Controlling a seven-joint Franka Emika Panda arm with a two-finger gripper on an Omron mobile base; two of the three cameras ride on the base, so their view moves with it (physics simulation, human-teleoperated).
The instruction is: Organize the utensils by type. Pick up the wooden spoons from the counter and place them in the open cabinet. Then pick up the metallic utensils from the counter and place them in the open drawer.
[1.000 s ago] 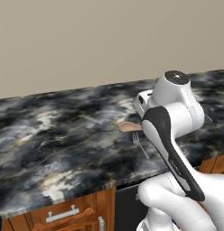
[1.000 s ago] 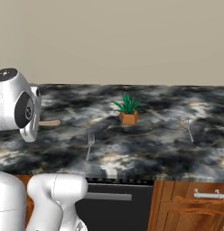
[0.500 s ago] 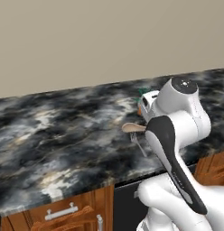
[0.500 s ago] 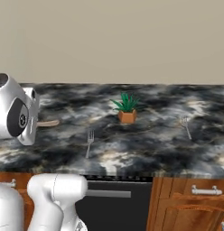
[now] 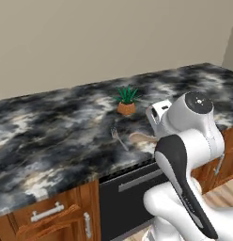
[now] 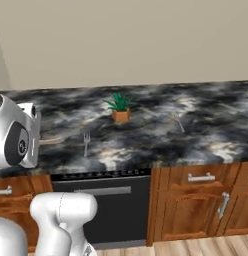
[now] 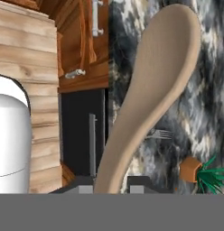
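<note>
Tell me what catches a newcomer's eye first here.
The big wooden spoon held upright in the hand, looming across the hand view. Next, the small green plant in its orange pot, mid-counter, with a fork lying in front of it to the left.

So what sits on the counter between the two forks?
Right base view: the potted plant stands roughly between the near fork and the far fork, set slightly toward the wall.

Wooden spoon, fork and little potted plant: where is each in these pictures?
wooden spoon [image 7: 161, 67]: hand view, on its broad bowl.
fork [image 6: 86, 142]: right base view, on its handle just below the tines.
potted plant [image 6: 120, 115]: right base view, on its orange pot.
</note>
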